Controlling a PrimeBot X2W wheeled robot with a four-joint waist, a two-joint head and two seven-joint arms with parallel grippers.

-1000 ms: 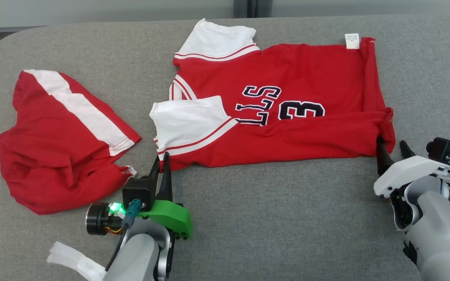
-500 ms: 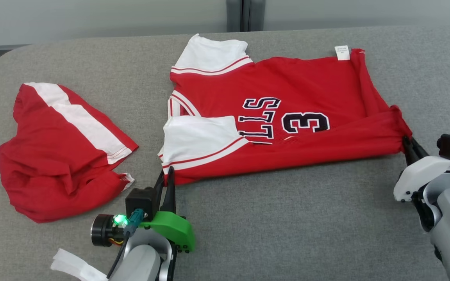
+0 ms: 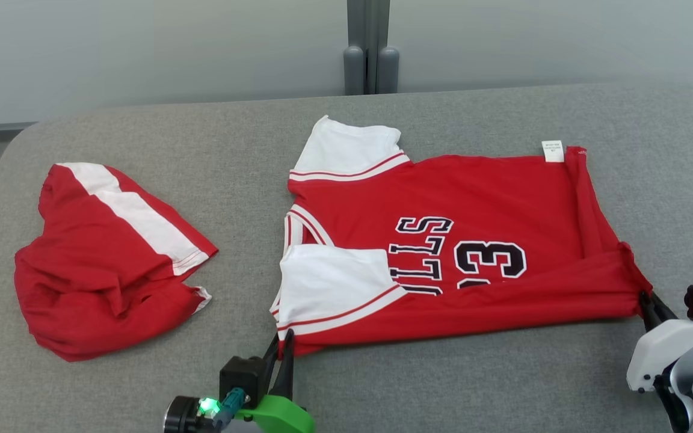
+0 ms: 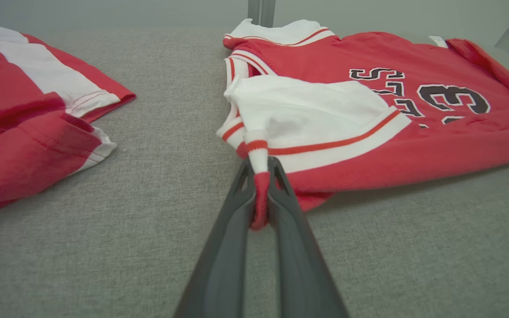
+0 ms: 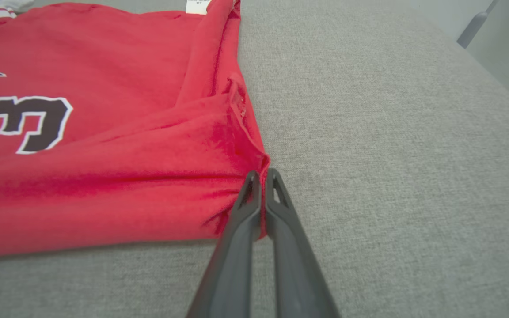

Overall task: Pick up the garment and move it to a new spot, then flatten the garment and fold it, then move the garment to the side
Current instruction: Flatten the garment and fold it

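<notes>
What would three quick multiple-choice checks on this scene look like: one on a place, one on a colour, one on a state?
1. Where does the other garment lie relative to the jersey?
A. On top of it
B. To its left, apart
C. Behind it, touching

2. What colour are the jersey's sleeves?
A. Black
B. Blue
C. White

3. What is the right hand doing?
A. Shut on the jersey's corner
B. Open, hovering clear of it
C. Shut on nothing

Answers:
1 B: bare grey table shows between the two in the head view.
2 C: both sleeves are white with red trim.
3 A: the right wrist view shows red cloth pinched between its closed fingers.
</notes>
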